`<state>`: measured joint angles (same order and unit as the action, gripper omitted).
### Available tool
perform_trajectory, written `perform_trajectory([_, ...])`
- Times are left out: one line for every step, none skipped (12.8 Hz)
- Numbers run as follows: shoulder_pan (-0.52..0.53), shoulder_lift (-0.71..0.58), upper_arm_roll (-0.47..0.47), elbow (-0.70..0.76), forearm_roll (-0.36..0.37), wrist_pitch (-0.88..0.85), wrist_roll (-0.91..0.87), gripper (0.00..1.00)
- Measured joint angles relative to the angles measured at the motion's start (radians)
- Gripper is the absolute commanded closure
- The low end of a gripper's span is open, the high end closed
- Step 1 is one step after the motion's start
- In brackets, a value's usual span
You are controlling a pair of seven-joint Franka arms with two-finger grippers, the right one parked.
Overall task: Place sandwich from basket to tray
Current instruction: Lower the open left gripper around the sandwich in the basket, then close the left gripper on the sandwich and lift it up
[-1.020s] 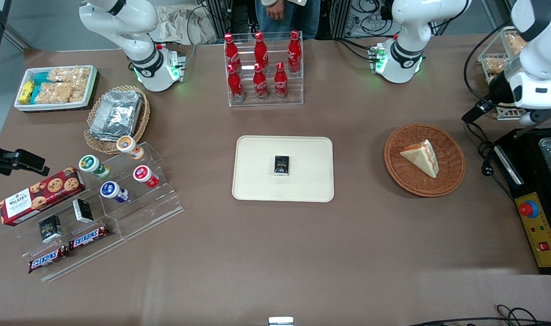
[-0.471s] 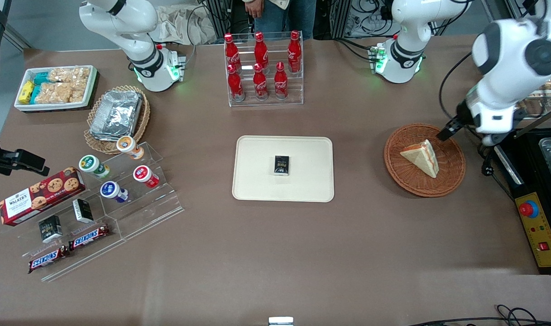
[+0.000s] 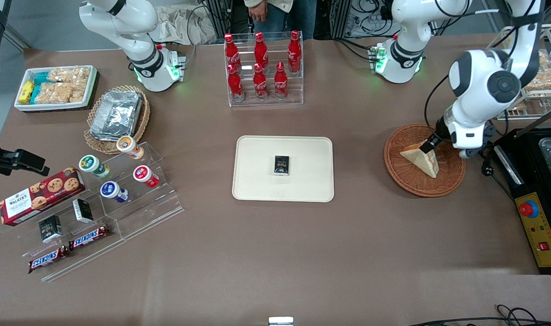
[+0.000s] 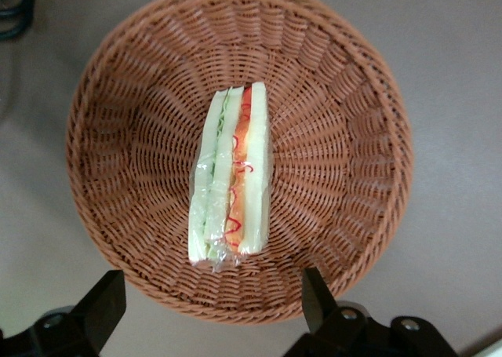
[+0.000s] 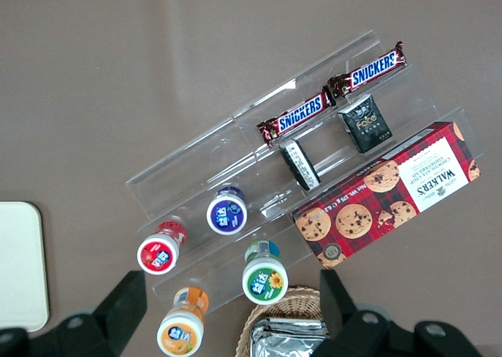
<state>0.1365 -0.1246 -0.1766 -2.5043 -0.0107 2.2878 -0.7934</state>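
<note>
Open-fingered gripper (image 4: 210, 310) poised above basketed sandwich (image 4: 230, 176)

Even overhead light fills the table (image 3: 266, 244), bright with soft shadows only. My gripper (image 4: 212, 314), spread wide above the basket (image 4: 345, 137), looks dark and slightly blurred, while the sandwich (image 4: 231, 176) wrapper shows small glints of glare.

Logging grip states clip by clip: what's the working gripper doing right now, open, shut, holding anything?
Gripper: open and empty, hovering above the sandwich in the basket; nothing gripped yet.
</note>
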Motion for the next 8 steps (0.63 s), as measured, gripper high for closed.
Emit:
perform_trajectory([0.000, 0.018, 0.000, -0.019, 0.000, 0.041, -0.002, 0.00])
perform_trajectory([0.000, 0.035, 0.000, -0.035, 0.000, 0.078, -0.004, 0.00])
perform_trajectory([0.000, 0.051, 0.000, -0.045, 0.000, 0.106, -0.006, 0.00])
perform_trajectory([0.000, 0.066, 0.000, -0.048, 0.000, 0.123, -0.008, 0.00])
perform_trajectory([0.000, 0.080, 0.001, -0.049, 0.000, 0.137, -0.009, 0.00])
perform_trajectory([0.000, 0.093, 0.001, -0.049, 0.000, 0.155, -0.012, 0.00])
perform_trajectory([0.000, 0.106, 0.001, -0.049, 0.000, 0.169, -0.014, 0.00])
perform_trajectory([0.000, 0.121, 0.001, -0.049, 0.000, 0.186, -0.016, 0.03])
